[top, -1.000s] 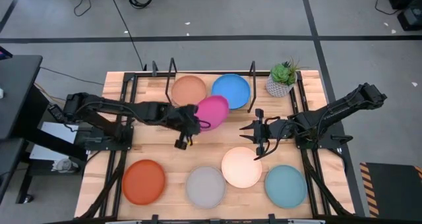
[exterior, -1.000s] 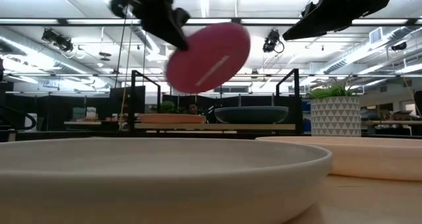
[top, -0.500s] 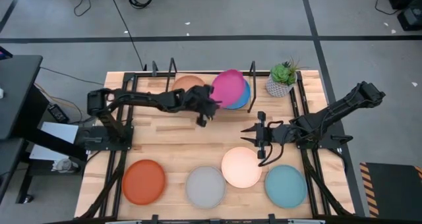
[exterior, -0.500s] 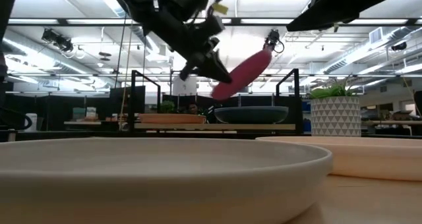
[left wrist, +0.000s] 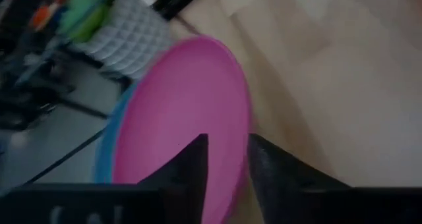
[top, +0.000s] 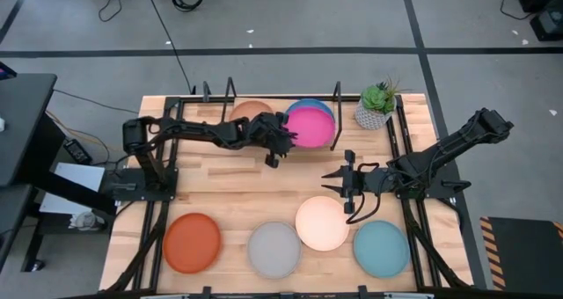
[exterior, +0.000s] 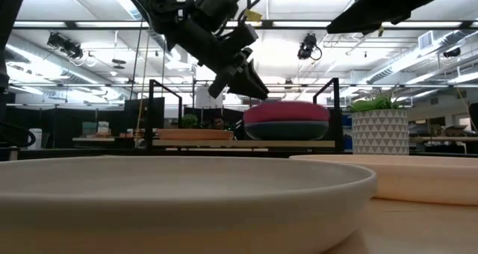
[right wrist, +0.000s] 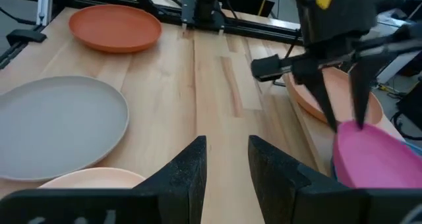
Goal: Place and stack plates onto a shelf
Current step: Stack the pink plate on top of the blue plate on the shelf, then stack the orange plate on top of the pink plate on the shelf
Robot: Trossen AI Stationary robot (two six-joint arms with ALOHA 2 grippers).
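Note:
The pink plate (top: 313, 127) lies level on the blue plate (top: 308, 106), on the right half of the shelf (exterior: 243, 143) at the table's far edge. A tan plate (top: 250, 114) lies on the shelf's left half. My left gripper (top: 283, 142) is open at the pink plate's left rim, which shows between its fingers in the left wrist view. My right gripper (top: 338, 183) hangs open over the table's middle right, beyond the cream plate (top: 322, 222), with nothing between its fingers. My left gripper's fingers (right wrist: 324, 100) slant down from the table's left side and stand on either side of the pink plate's left rim (left wrist: 242, 155). I cannot tell whether they touch it. The plate rests flat on the blue plate.
An orange plate (top: 192, 242), a grey plate (top: 274, 249) and a light blue plate (top: 381, 247) lie along the near edge beside the cream one. A potted plant (top: 376, 105) stands at the far right. Black hoop uprights (top: 337, 93) rise from the shelf.
My left gripper carried the pink plate from above the table's middle toward the far edge and right. The plate was tipped steeply; it now lies level on the blue plate. The gripper has opened and let go of the rim.

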